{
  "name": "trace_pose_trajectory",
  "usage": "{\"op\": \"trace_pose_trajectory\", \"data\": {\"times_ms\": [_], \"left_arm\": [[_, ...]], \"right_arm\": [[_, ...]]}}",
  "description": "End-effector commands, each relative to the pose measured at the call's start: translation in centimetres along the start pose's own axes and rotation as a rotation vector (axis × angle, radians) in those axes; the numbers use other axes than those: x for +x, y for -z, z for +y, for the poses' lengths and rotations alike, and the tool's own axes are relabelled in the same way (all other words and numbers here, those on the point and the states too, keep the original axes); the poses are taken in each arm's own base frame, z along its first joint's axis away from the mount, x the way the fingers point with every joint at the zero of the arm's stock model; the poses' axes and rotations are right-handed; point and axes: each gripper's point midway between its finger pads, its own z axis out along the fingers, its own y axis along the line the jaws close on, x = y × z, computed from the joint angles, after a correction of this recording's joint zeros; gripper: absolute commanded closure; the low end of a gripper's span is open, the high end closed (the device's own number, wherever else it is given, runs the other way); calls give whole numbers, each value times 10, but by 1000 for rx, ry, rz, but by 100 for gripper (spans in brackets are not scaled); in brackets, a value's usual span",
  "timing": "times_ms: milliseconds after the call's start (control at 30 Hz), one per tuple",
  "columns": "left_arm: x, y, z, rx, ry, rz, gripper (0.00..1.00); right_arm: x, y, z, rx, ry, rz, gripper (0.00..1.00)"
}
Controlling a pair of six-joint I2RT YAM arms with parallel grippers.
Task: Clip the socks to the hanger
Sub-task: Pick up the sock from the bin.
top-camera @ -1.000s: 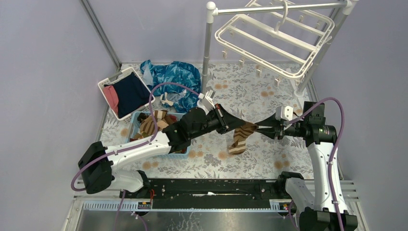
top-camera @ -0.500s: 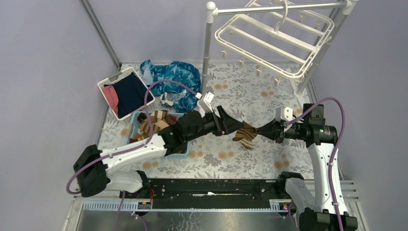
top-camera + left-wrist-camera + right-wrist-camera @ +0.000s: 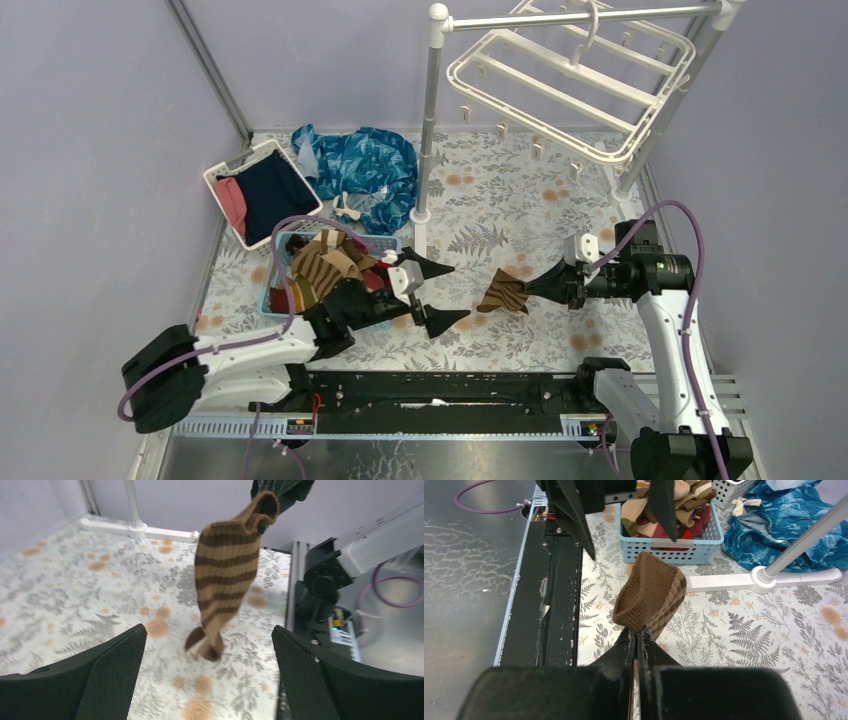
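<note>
Robot lab cell, plain walls (image 3: 100, 150), mounting rail (image 3: 430, 390)

One dark-striped brown knit sock (image 3: 503, 293) hangs right of the one pale-blue perforated plastic basket (image 3: 674, 552). Beyond it: one white plastic basket (image 3: 235, 160), one white plastic clip hanger (image 3: 570, 85).

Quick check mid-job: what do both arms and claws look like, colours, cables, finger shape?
The left arm and right arm have white shells with black joints, and a purple cable loops along each. The left claw and right claw have black, tapering, pointed fingers; the left ones show a fine mesh texture. A small white block sits behind each claw.
</note>
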Motion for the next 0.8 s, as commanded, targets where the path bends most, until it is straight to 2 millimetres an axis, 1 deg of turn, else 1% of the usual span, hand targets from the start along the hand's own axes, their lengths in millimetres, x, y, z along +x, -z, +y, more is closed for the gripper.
{"op": "trace_pose_trajectory", "data": {"times_ms": [0,100,167,200,267,333,567,733,767], "left_arm": [[-51,-20,2,30,-315,-219,1],[-54,-32,-4,83,-380,-249,1],[-49,-43,-8,126,-385,-233,2],[-47,-49,-10,145,-385,-227,4],[-44,-57,-12,172,-373,-223,9],[-43,-61,-14,185,-355,-237,16],[-33,-70,-19,231,-292,-251,31],[-31,-72,-21,249,-267,-260,46],[-31,-72,-21,249,-261,-263,51]], "right_arm": [[-1,-5,9,-43,-15,-31,100],[2,-6,10,-54,-20,-31,100],[3,-7,10,-61,-24,-32,100],[4,-8,10,-62,-28,-32,99],[6,-8,9,-64,-34,-29,99],[7,-8,8,-64,-36,-25,99],[8,-11,13,-94,-41,-21,99],[9,-12,12,-95,-41,-17,99],[9,-12,12,-95,-41,-17,99]]}}
